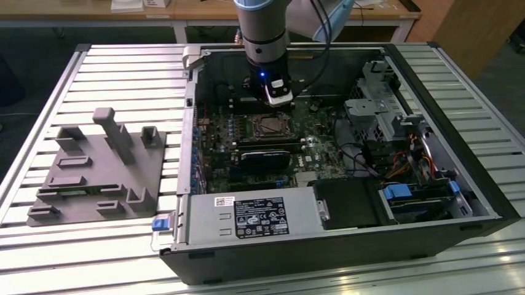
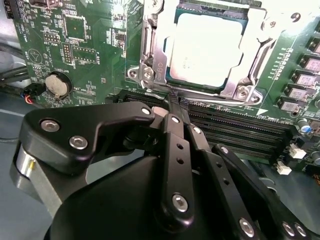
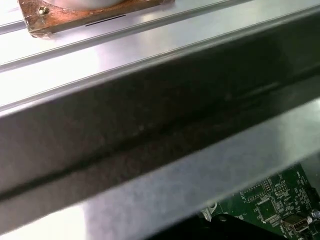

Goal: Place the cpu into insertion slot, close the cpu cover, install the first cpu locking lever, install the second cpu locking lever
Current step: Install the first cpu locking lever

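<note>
In the second wrist view the cpu (image 2: 207,47) lies flat in the insertion slot, its pale silver face showing through the cut-out of the cpu cover (image 2: 152,47). The cover is down over it. My gripper (image 2: 174,102) has its black fingers (image 2: 176,150) drawn together, tips at the socket's edge beside the long memory slots (image 2: 240,130). I cannot tell whether the tips touch a locking lever. In the exterior view the gripper (image 1: 277,104) hangs just behind the insertion slot (image 1: 269,126) on the green motherboard (image 1: 320,147).
The open computer case (image 1: 459,184) lies on a slatted metal table (image 1: 123,67). A black card (image 1: 262,161) and power supply (image 1: 246,215) sit nearer the camera than the socket. A grey fixture (image 1: 98,169) stands at the exterior view's left. A coin battery (image 2: 56,85) is on the board.
</note>
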`<state>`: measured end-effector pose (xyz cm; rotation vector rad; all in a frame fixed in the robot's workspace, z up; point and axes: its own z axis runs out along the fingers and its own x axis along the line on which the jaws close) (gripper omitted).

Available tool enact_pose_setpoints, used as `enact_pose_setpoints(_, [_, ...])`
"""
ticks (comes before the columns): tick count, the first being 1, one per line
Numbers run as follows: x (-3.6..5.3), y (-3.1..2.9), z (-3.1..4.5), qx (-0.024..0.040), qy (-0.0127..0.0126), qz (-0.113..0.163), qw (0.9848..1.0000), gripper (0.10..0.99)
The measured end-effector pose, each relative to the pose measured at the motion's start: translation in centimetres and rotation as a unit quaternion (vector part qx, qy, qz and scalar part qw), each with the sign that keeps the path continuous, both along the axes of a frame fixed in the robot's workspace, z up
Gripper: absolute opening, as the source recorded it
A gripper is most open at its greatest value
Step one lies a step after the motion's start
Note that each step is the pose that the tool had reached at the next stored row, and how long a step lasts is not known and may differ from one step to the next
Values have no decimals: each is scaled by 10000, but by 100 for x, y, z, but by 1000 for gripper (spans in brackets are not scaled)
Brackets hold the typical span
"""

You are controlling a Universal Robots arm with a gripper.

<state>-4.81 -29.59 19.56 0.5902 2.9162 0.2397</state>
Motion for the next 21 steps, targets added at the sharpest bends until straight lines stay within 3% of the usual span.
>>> enact_pose_setpoints(9, [0,-16,-4,0,-5,0,10000,106])
enact_pose_setpoints(16, [1,-16,77,2,-6,-3,10000,106])
enact_pose_setpoints(21, [-4,-14,76,1,-11,-233,9997,106])
